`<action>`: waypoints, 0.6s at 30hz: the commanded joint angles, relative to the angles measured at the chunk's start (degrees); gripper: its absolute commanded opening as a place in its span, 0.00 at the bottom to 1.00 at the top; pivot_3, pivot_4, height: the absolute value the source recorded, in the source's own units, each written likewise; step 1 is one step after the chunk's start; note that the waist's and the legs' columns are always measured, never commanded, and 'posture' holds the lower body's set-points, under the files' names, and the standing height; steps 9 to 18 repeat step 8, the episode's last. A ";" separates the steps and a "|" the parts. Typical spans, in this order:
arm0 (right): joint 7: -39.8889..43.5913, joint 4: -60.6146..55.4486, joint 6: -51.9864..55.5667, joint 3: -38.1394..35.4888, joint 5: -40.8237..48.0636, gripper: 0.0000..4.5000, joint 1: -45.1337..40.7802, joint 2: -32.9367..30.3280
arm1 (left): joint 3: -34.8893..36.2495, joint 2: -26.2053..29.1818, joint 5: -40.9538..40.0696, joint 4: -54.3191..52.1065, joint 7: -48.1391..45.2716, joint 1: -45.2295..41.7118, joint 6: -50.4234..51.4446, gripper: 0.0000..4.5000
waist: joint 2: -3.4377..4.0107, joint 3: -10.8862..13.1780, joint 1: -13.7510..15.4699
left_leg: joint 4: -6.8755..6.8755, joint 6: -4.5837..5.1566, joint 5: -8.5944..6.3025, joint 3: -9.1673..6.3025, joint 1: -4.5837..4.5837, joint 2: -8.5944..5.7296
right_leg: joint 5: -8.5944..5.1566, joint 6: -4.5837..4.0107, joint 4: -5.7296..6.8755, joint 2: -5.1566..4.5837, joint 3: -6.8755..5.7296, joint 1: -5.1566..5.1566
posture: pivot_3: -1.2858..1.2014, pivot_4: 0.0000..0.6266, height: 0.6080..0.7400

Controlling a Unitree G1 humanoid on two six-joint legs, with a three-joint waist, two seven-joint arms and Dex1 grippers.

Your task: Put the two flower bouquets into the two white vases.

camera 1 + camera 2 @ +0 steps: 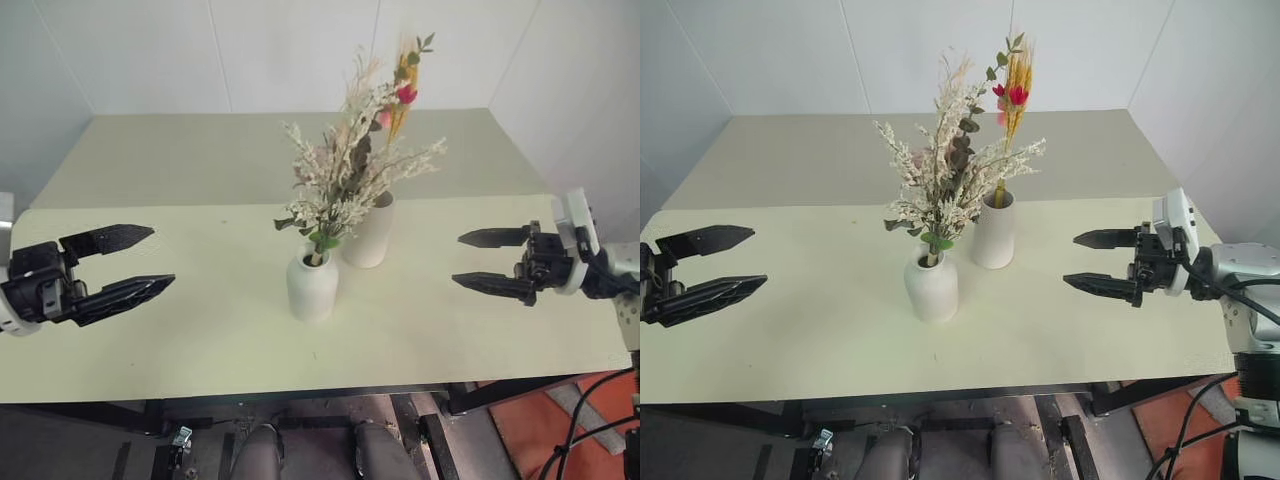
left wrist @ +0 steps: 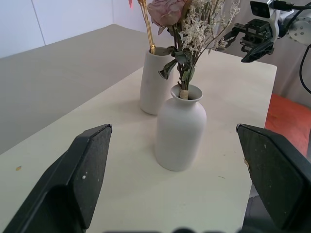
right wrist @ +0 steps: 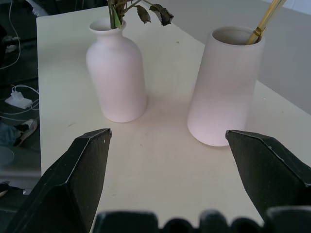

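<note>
With the bushy rose bouquet (image 1: 340, 175) standing in the short bottle vase (image 1: 312, 286) and the wheat-stalk bunch (image 1: 403, 90) in the tall cone vase (image 1: 369, 232) at its 1 o'clock, both placements look done, so the left gripper (image 1: 137, 262) and right gripper (image 1: 487, 260), jaws apart and empty at 9 and 3 o'clock, likely need only withdraw.

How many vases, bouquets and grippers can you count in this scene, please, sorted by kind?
White vases: 2, the short bottle vase and the tall cone vase.
Bouquets: 2, the bushy bunch in the short bottle vase, the wheat bunch in the tall cone vase.
Grippers: 2, the left gripper and the right gripper, both empty.
Total: 6.
</note>
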 commanded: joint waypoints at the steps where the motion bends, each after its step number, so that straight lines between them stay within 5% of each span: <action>1: -0.11 -1.02 0.16 -1.96 1.11 1.00 -0.91 -0.20 | 1.64 1.11 -0.64 -0.56 -0.05 -0.21 -0.22 0.99 | 0.00 0.00 -0.03 | 0.00 0.00 0.00 0.00 0.00 0.01 | 0.00 0.00 0.00 0.00 0.00 0.00 | 0.52 0.24 1.00; 18: 0.00 -0.54 -0.56 -1.33 0.50 1.00 -1.40 0.67 | 2.52 1.17 0.06 -1.91 -0.12 1.04 -0.76 0.99 | 0.00 0.00 -0.03 | 0.00 0.00 0.00 0.01 0.00 0.01 | 0.00 0.00 0.00 0.00 0.00 0.00 | 0.52 0.24 1.00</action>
